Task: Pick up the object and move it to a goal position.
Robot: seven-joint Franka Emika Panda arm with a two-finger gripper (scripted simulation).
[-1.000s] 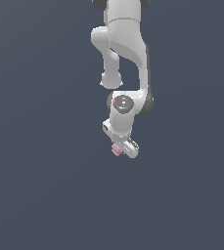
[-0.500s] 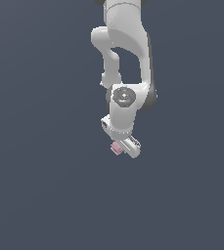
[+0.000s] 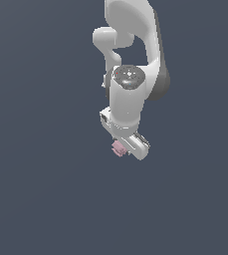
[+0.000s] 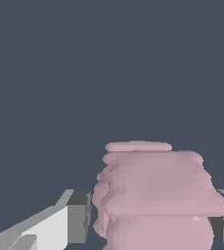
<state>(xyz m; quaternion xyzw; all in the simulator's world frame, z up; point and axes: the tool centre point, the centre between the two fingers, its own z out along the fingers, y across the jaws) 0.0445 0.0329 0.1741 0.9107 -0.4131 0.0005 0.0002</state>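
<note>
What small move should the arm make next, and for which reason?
Probably carry it onward to the goal without loosening the grip. In the wrist view the small pale pink bumpy block sits between the grey fingers of the white pincer, apparently held. No goal marker shows in either view, so the direction cannot be told.

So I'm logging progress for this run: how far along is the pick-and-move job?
Done: the pink block sits between the gripper fingers, so the grasp looks made. In hand: the exterior view shows the block at the gripper tip. Left: delivery; no goal marker shows in either view, so remaining travel can't be judged.
</note>
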